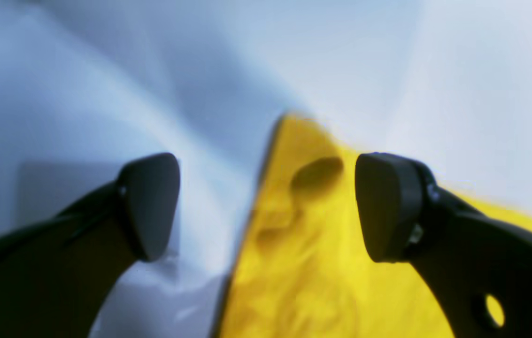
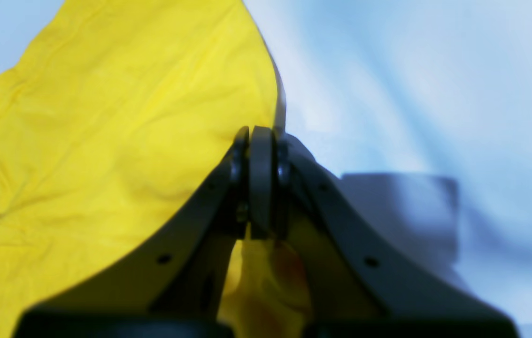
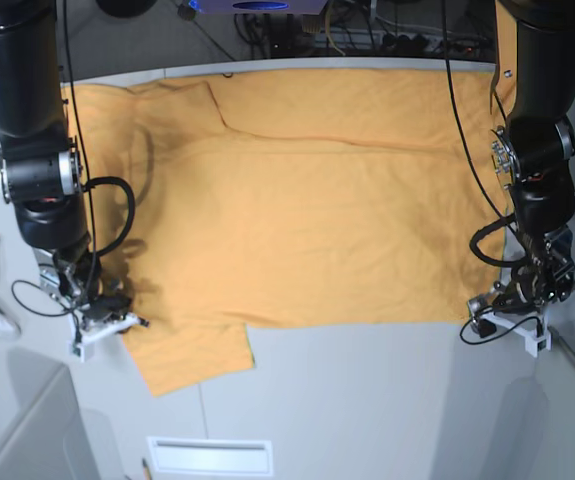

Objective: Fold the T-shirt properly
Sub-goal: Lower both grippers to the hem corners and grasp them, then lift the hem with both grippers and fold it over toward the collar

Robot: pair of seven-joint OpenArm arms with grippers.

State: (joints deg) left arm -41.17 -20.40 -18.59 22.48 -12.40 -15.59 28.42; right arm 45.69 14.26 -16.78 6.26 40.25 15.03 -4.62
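Right pincer [image 2: 261, 180] is pressed together, pinching the T-shirt [image 3: 307, 220] edge. Left pincer [image 1: 266, 206] hangs spread above the worktop [image 3: 367, 400].

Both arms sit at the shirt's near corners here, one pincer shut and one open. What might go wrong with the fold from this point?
1. The left pincer is open over the T-shirt's edge, one finger over the table; closing there may miss the cloth.
2. The right pincer is shut on the T-shirt near its edge; that thin hold might slip on lifting.
3. If only the right side rises, the fold would likely skew.
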